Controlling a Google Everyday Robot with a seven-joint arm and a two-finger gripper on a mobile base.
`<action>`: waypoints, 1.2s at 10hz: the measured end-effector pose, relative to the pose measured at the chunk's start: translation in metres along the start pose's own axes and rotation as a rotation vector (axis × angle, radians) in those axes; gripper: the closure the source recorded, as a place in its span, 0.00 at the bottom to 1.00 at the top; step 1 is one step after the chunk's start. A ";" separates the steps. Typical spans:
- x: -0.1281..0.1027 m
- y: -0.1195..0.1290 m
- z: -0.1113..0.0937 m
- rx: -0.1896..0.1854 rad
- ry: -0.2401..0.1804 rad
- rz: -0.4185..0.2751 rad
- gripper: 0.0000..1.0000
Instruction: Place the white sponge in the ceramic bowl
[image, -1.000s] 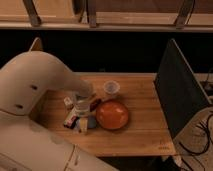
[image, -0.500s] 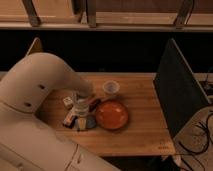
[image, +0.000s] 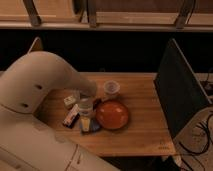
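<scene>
The ceramic bowl (image: 113, 114) is round, glossy orange-red and stands in the middle of the wooden table (image: 145, 131). The white sponge (image: 94, 128), a small bluish-grey pad with a pale edge, lies on the table just left of the bowl's front rim. My gripper (image: 87, 119) hangs from the big white arm (image: 45, 82) and points down right over the sponge, covering part of it. I cannot tell whether it touches the sponge.
A small translucent plastic cup (image: 111, 89) stands behind the bowl. A white rectangular block (image: 70, 100) and a red-and-white wrapped bar (image: 71, 116) lie left of the gripper. A dark upright panel (image: 177, 95) stands at the table's right edge, with cables (image: 202, 142) beyond.
The arm has shifted a little to the right and toward the table's front, keeping the gripper over the sponge. The bowl, cup and other items have not moved.
</scene>
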 end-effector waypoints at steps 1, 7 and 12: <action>0.008 -0.003 -0.021 0.051 0.003 0.034 1.00; 0.053 0.013 -0.093 0.216 0.039 0.165 1.00; 0.074 0.024 -0.098 0.222 0.065 0.212 1.00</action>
